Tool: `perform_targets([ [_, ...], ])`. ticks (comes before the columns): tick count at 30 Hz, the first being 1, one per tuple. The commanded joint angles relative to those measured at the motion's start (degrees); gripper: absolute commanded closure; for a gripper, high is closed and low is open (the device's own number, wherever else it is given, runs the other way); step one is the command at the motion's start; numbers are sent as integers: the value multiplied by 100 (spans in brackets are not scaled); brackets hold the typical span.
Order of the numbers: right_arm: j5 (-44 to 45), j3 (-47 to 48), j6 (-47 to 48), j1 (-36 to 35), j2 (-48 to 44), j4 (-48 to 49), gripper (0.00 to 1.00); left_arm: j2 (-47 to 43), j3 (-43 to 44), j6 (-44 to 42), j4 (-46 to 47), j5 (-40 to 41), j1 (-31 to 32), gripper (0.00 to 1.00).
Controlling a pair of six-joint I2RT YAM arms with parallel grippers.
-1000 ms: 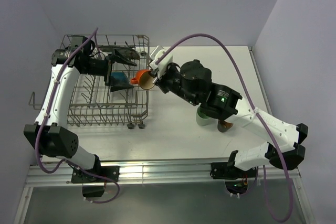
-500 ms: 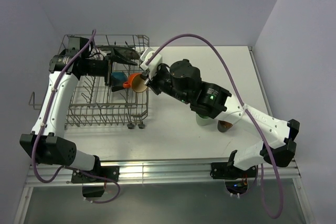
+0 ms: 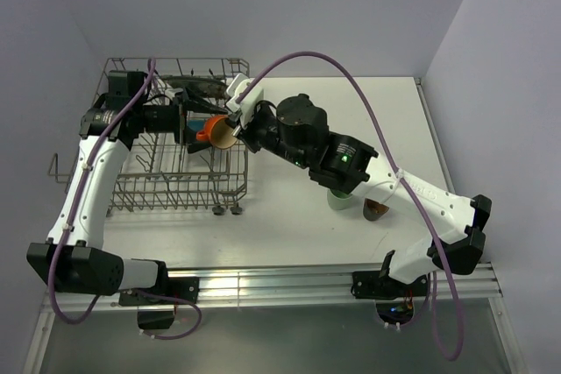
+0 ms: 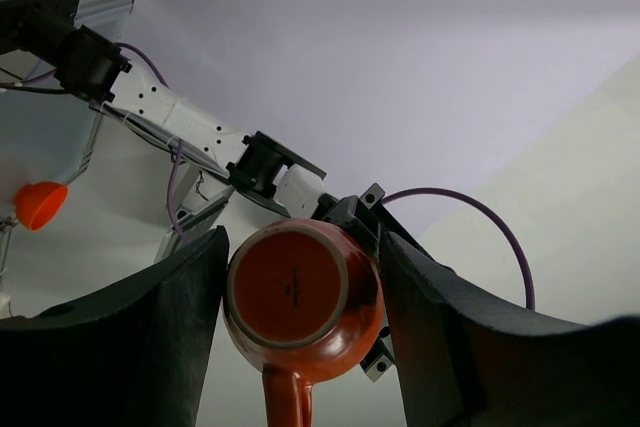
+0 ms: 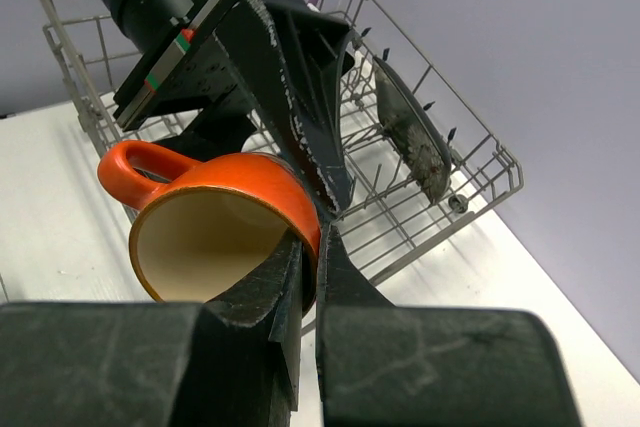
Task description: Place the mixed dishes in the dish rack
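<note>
Top view: the dish rack (image 3: 140, 192), far left, holds the dark oval plate (image 3: 200, 85) upright at its far side.

Left wrist view: the left gripper (image 4: 300, 257) straddles the small orange-red handled cup (image 4: 300, 299) — whether it grips cannot be told.

Right wrist view: the right gripper (image 5: 312, 247) pinches the cup's rim over the rack.

Two robot arms, the left arm (image 3: 92, 172) and the right arm (image 3: 421, 194), each trailing one purple cable. One grey wire dish rack (image 3: 140, 186). One dark speckled plate (image 5: 410, 142). One orange-red handled cup (image 3: 210, 129). One pale green mug (image 3: 336, 200). One small brown cup (image 3: 378, 209).
</note>
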State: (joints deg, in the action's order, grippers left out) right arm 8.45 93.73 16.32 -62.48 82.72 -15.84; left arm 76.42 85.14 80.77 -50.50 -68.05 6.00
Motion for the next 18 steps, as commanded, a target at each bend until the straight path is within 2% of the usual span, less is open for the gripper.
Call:
perform_targets([
  [1, -229, 145, -102, -45, 60, 160, 100, -321, -76, 579, 787, -270, 42, 34],
  [7, -203, 171, -129, -45, 104, 125, 100, -409, -129, 624, 866, -288, 42, 45],
  [11, -159, 224, -155, -54, 148, 2, 100, -514, -261, 817, 1129, -296, 42, 66],
  [16, -10, 444, -234, -54, 227, -288, 100, -593, -402, 949, 1270, -279, 33, 80],
  [17, 8, 461, -243, -54, 227, -323, 97, -602, -411, 967, 1297, -270, 33, 90],
  [18, 16, 488, -243, -54, 227, -393, 90, -611, -428, 975, 1341, -253, 33, 99],
])
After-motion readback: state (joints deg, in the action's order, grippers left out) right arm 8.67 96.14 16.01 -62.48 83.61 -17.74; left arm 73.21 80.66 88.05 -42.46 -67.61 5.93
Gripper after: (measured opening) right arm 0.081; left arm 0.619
